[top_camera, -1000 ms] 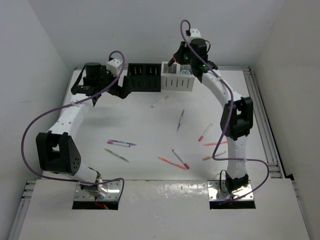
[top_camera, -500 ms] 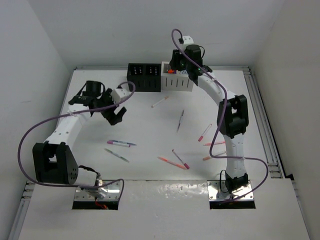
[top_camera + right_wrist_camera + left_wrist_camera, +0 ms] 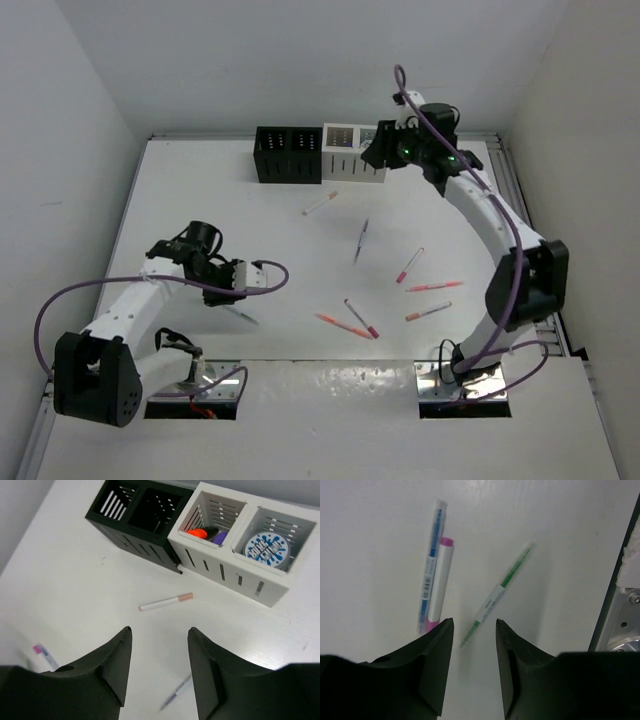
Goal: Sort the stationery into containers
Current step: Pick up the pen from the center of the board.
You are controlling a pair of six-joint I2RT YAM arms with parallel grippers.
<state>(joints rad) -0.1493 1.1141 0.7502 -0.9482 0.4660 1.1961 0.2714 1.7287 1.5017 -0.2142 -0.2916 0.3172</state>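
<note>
My left gripper (image 3: 225,290) (image 3: 474,621) hangs low over the near-left table, open with nothing between its jaws. Just beyond its tips lie a green pen (image 3: 497,597) (image 3: 242,315), a pink marker (image 3: 440,580) and a blue pen (image 3: 431,565). Open and empty too, my right gripper (image 3: 375,155) (image 3: 159,630) hovers by the white box (image 3: 353,170) (image 3: 222,572). That box holds an orange-black highlighter (image 3: 200,531), something purple beside it, and a round jar (image 3: 265,547). The black box (image 3: 288,165) (image 3: 132,535) adjoins it on the left.
More pens lie loose mid-table: a white one with a peach cap (image 3: 320,204) (image 3: 165,601), a grey one (image 3: 361,240), a pink one (image 3: 409,265), orange ones (image 3: 435,287) and a red one (image 3: 361,317). A metal rail (image 3: 620,625) borders the table's near edge.
My left arm swung from the black box down to the near-left pens and its jaws narrowed. The right gripper opened over the white box and pulled away to the right.
</note>
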